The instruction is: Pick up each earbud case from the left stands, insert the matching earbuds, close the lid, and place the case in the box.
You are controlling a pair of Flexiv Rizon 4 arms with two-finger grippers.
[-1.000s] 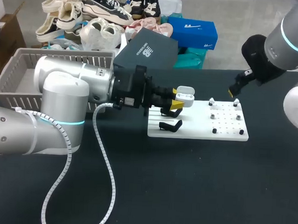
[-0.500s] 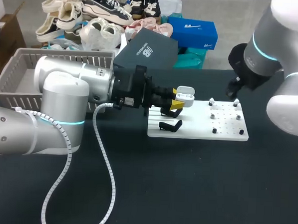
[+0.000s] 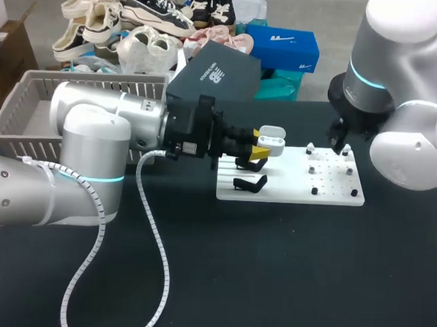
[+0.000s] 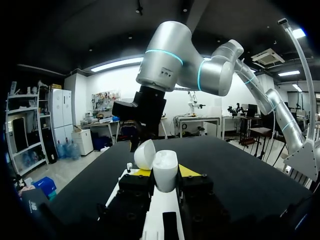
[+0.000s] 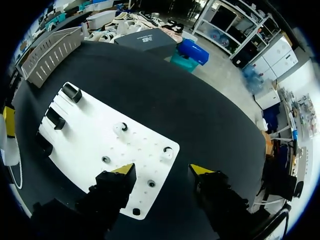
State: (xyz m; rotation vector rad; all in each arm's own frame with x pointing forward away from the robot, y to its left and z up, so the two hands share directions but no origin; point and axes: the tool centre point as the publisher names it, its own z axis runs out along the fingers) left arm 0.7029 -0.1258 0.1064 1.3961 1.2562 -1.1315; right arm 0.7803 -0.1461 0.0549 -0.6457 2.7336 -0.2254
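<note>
While the grey basket [image 3: 31, 102] at the upper left and the left hand [image 3: 260, 145] at the frame's centre are found as they were a second ago, the right arm has been swung in from the right edge. The earbud case [image 3: 271, 142] is held clamped in the left hand, lid raised, above the left end of the white board [image 3: 290, 195] on the black tabletop [image 3: 271, 269]. The right hand [image 3: 342, 143] now hangs over the board's upper right corner, near two earbuds [image 3: 309, 148]. Its spread cannot be judged from the head view. In the right wrist view it [image 5: 161, 171] is seen opened wide above the board [image 5: 95, 135]. Both in the head view and in the left wrist view is the case [image 4: 165, 171] seen pinched from both sides.
</note>
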